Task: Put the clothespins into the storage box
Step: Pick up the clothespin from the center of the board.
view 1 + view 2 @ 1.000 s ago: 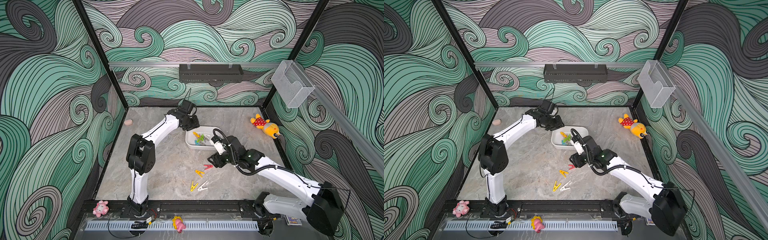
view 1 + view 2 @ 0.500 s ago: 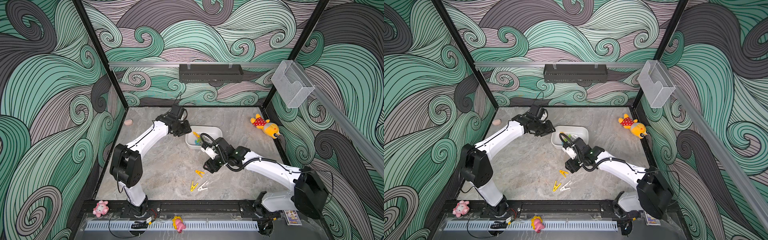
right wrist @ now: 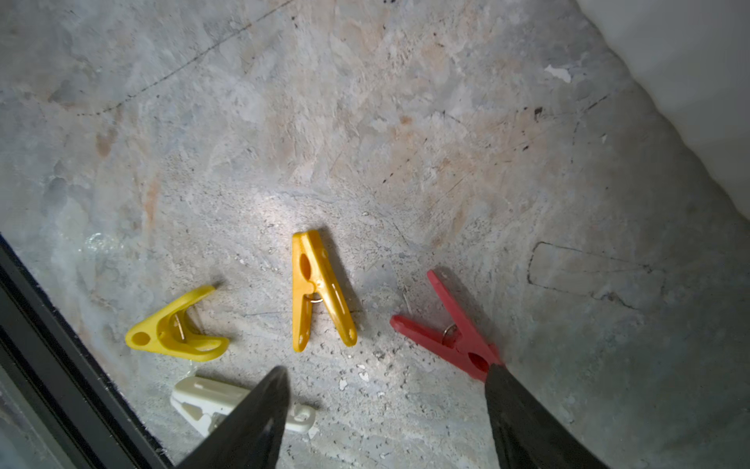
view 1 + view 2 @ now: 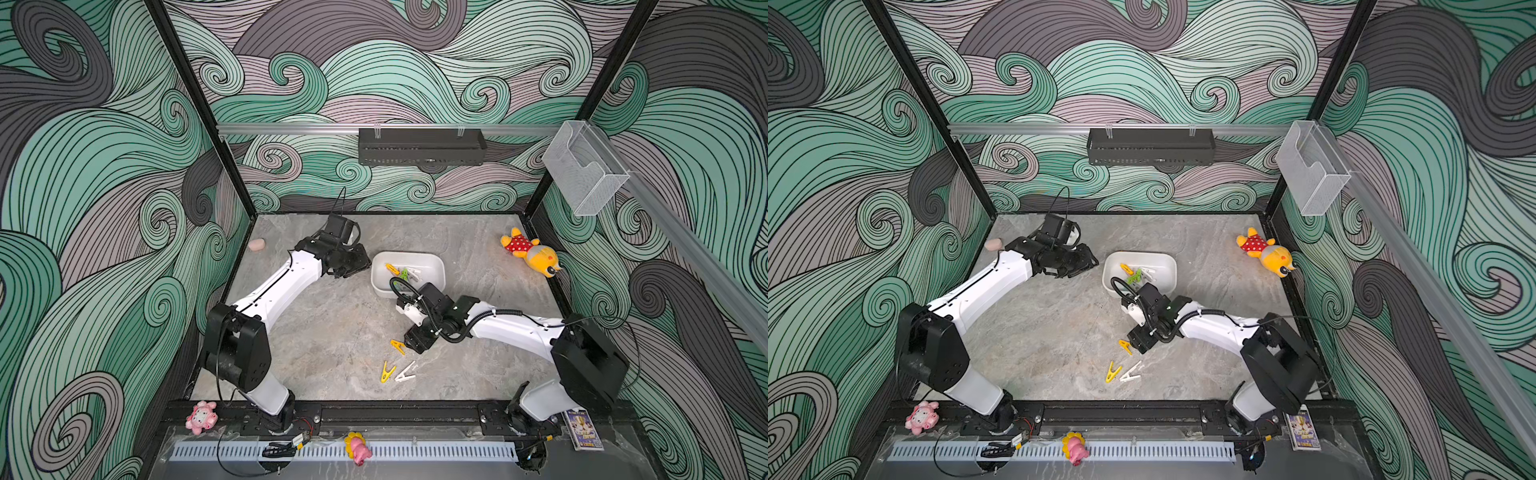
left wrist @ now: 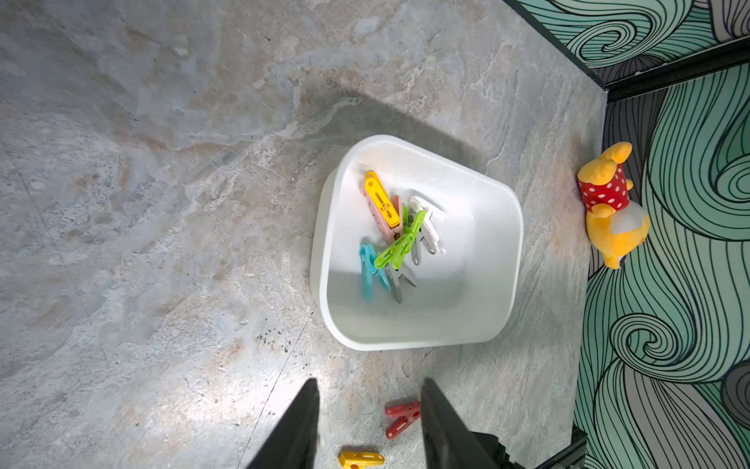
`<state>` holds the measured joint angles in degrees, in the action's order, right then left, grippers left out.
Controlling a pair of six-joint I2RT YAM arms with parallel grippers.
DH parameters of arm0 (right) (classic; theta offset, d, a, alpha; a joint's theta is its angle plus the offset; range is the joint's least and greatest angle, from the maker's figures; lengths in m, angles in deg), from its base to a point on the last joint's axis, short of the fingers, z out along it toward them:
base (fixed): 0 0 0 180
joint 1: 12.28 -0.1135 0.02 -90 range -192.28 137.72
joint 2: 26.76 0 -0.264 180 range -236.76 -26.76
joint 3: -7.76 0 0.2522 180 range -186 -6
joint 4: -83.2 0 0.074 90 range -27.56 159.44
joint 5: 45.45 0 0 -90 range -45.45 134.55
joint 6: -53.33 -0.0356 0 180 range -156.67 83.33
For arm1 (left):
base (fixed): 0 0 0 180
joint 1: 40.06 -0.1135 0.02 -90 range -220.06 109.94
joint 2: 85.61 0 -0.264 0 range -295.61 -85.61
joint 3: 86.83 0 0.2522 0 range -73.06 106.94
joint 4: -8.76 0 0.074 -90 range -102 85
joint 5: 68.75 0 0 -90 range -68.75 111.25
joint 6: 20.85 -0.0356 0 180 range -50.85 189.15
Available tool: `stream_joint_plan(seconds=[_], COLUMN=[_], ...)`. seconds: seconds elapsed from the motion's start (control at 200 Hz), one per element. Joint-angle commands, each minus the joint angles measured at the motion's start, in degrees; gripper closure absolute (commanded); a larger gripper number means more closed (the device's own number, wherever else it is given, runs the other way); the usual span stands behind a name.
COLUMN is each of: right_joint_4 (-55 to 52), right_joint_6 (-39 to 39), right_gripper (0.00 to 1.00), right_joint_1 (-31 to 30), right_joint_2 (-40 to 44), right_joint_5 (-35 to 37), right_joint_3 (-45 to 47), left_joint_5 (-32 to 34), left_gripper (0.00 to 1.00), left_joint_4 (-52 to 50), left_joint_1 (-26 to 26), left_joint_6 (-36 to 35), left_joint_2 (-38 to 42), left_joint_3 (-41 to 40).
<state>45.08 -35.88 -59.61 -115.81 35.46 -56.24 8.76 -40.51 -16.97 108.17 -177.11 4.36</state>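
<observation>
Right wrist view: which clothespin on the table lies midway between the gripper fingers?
The orange-yellow clothespin, straight ahead of the open right gripper. The red clothespin lies at one fingertip, the white clothespin half behind the other.

Stone-look tabletop (image 4: 332,316): storage box (image 4: 432,264), four loose clothespins (image 3: 320,292), plush toy (image 4: 530,251), pinkish lump (image 4: 257,244).

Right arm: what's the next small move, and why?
Probably ease the right gripper down over the orange clothespin, centring on it, ready to close. Its jaws stand open and empty. That pin lies flat between them, off-centre, clear of its neighbours. The red clothespin ends right by one finger, so descending uncentred risks nudging it.
</observation>
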Motion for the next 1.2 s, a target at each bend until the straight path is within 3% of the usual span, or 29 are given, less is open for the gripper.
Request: stream_joint_plan(seconds=[0.0, 0.325, 0.6, 1.195], right_joint_4=[0.5, 0.3, 0.6, -2.0], right_joint_6=[3.3, 5.2, 3.9, -1.5], right_gripper=[0.23, 0.24, 0.25, 0.31], right_joint_1=[0.2, 3.4, 6.5, 5.6], right_joint_2=[-2.3, -4.7, -6.6, -5.1], right_joint_5=[0.8, -3.5, -11.7, -13.3], right_joint_3=[-2.4, -3.0, -2.8, -1.2], left_joint_5=[-0.5, -1.0, -1.7, -1.6], left_gripper=[0.55, 0.56, 0.56, 0.56], left_joint_4=[0.1, 0.0, 0.1, -0.4], left_joint_1=[-0.7, -1.3, -1.5, -2.3], left_joint_6=[0.0, 0.0, 0.0, -0.3], left_joint_2=[0.8, 1.0, 0.7, 2.6], left_joint_3=[0.3, -0.4, -0.8, -1.6])
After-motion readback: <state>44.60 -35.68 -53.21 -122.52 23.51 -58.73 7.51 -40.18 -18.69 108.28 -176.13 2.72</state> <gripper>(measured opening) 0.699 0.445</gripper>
